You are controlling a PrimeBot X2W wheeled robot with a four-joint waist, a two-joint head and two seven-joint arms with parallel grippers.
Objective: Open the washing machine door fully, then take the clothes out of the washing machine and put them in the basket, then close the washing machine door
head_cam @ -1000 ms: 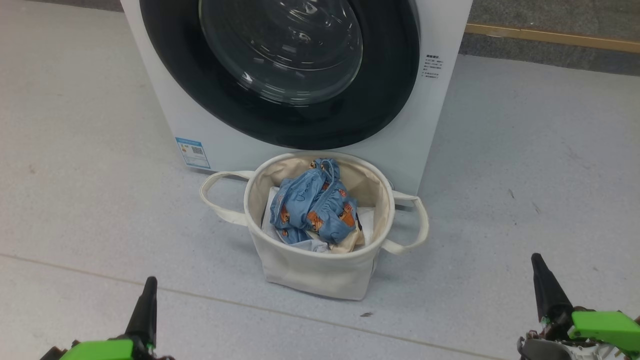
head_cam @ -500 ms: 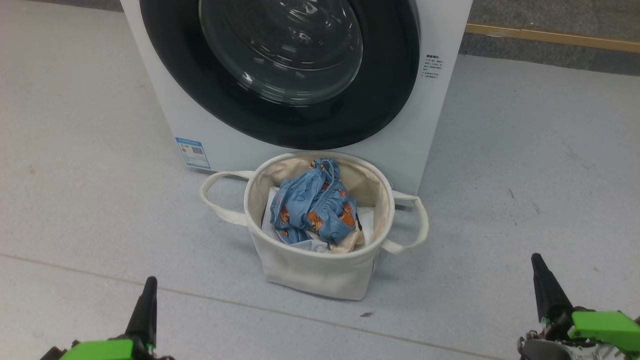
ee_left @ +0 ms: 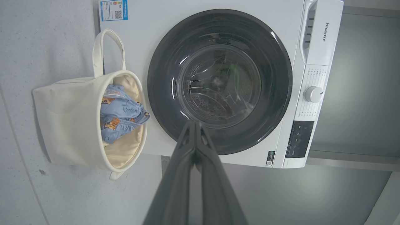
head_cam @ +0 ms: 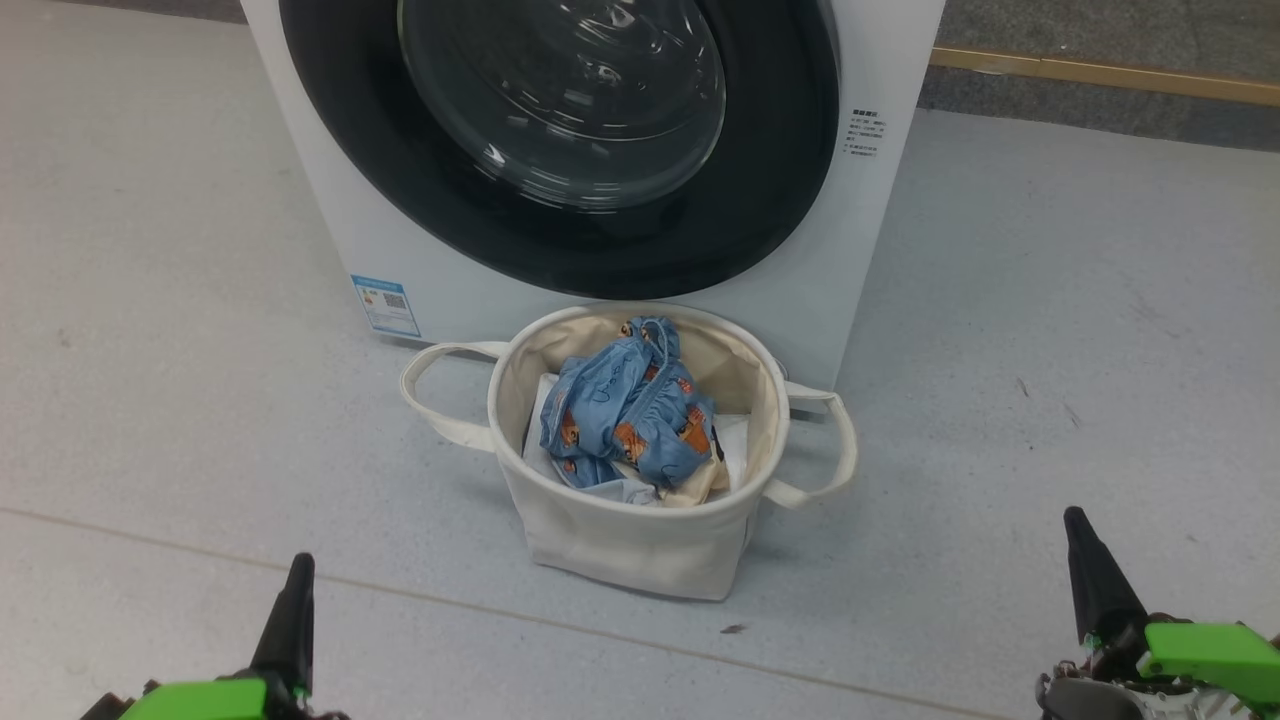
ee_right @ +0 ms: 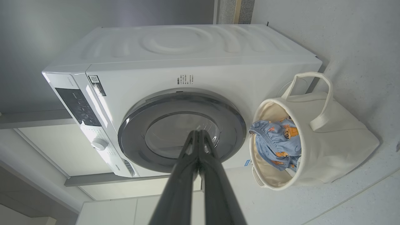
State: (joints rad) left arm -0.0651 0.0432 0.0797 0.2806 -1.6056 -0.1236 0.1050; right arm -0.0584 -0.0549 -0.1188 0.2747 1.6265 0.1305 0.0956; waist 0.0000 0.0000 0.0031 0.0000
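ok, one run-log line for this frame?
door: round black-rimmed glass washing machine door shut | clothes: blue orange-print fabric in round cream canvas basket | left gripper: shut, empty | right gripper: shut, empty

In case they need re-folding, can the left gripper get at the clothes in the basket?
Probably yes: the clothes lie uncovered in the open basket, with nothing between them and the left gripper.

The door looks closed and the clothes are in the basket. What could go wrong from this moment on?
1. The washing machine door sits flush on the washing machine, but whether it latched cannot be seen; it might spring open.
2. The basket is soft and stands directly ahead of the shut left gripper and right gripper; driving forward could tip it and spill the clothes.
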